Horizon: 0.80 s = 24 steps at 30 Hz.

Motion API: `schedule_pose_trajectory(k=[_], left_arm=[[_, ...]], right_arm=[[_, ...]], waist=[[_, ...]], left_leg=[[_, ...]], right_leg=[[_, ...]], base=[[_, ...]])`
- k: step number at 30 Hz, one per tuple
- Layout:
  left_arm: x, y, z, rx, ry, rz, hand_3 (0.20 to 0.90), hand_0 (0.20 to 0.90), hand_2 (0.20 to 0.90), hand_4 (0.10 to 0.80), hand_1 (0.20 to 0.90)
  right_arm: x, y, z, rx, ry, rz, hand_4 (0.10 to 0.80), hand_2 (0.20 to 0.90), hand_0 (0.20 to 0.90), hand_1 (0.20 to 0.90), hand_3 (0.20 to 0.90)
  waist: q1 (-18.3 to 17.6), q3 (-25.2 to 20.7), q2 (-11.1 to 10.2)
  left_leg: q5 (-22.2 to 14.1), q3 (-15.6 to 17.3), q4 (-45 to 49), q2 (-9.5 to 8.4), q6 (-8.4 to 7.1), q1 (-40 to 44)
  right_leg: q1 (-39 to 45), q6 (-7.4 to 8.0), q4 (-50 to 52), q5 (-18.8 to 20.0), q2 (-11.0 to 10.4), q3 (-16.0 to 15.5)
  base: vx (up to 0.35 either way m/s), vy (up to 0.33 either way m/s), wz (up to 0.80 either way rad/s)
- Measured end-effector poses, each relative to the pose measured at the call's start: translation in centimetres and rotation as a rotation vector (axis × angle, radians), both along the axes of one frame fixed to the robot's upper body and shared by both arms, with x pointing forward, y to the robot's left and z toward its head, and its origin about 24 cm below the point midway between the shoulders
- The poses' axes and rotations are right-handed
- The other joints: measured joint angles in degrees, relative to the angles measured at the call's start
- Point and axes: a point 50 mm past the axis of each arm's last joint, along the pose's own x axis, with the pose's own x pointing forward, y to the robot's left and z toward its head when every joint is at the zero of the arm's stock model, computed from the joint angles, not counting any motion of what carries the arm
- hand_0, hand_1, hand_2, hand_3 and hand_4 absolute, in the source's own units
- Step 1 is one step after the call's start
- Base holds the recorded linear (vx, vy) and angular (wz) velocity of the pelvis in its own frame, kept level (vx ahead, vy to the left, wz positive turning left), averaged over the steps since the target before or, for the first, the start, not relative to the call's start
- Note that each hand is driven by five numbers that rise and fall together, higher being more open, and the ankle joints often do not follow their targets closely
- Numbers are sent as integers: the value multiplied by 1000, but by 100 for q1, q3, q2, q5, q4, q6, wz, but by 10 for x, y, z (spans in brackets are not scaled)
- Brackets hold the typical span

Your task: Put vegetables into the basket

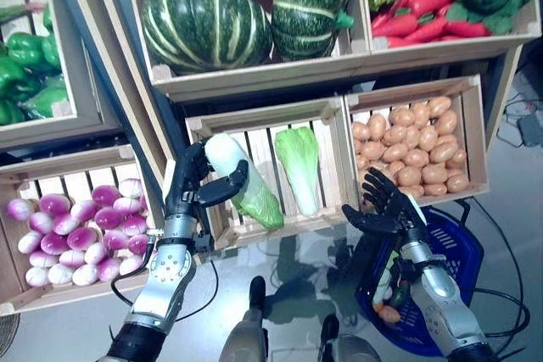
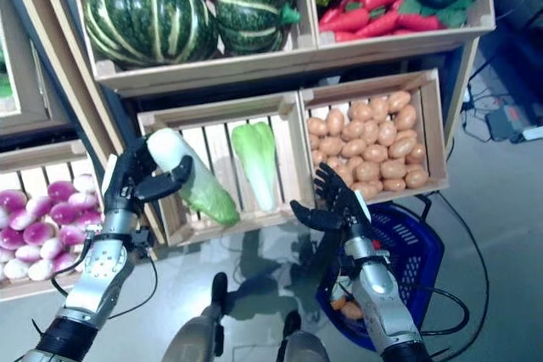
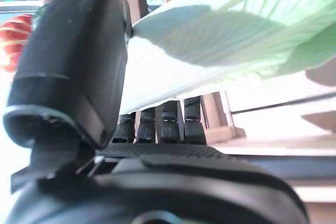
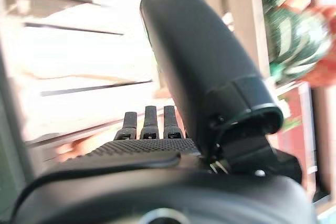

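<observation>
Gripping cabbage (image 1: 240, 180), left hand (image 1: 191, 186) is curled round its white stem end, at left side of slatted crate (image 1: 327, 114). Second cabbage (image 1: 299, 165) is left lying inside. Right hand (image 1: 383, 206) is held spread, empty, beside blue basket (image 1: 454, 256) on floor.

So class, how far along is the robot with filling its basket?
Done: the blue basket already holds a few vegetables. In hand: the left hand has its fingers curled round a cabbage over the crate. Left: carrying it to the basket; the right hand is open beside it.
</observation>
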Motion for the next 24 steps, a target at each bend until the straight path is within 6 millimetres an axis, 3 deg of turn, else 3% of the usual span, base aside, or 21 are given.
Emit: schedule_pose_trajectory(k=[8,12,18,24], left_arm=[[1,-7,-2,-43,48,-85,300,300,300,400,300],[2,-9,-4,-69,73,-130,300,300,300,400,300],[1,-17,-10,-90,129,-183,300,300,300,400,300],[1,-14,-13,-80,145,-179,300,300,300,400,300]], right_arm=[[5,5,22,-79,-23,224,800,900,900,900,900],[5,11,20,-40,94,419,800,900,900,900,900],[4,40,15,39,222,694,800,900,900,900,900],[3,52,14,122,297,811,800,900,900,900,900]], waist=[[-11,-283,13],[-6,-442,15],[19,-551,38],[61,-610,32]], left_leg=[[-24,125,-4,6,31,125],[-24,125,-4,6,32,165],[-26,125,-4,3,35,189],[-38,122,-6,-20,45,302]], right_leg=[[265,5,-437,281,26,53],[307,5,-466,295,26,64],[336,7,-477,299,26,64],[528,9,-634,354,27,49]], base=[[41,-17,-7],[9,-4,-1],[0,0,0],[5,-1,2]])
